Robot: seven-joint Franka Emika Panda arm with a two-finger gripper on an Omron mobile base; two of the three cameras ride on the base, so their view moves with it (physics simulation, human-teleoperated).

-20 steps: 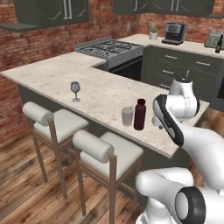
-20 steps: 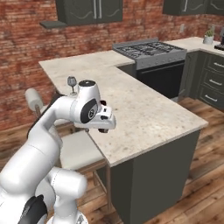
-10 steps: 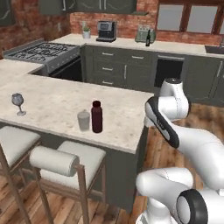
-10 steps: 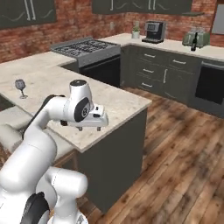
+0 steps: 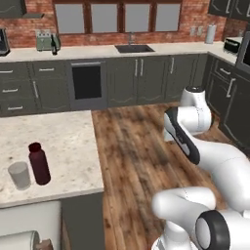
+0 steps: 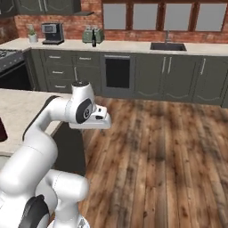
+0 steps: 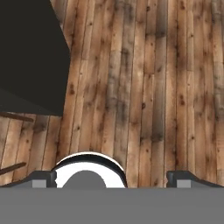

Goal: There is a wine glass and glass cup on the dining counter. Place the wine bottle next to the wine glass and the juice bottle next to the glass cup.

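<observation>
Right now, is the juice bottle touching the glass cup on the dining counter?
Apart. The left base view shows a thin strip of bare dining counter between the juice bottle and the glass cup, which stand side by side.

Juice bottle (image 5: 39, 163) right of glass cup (image 5: 20, 175).

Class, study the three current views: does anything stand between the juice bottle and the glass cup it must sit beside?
Nothing visible does. The juice bottle already stands right beside the glass cup on the dining counter, no object between them.
</observation>
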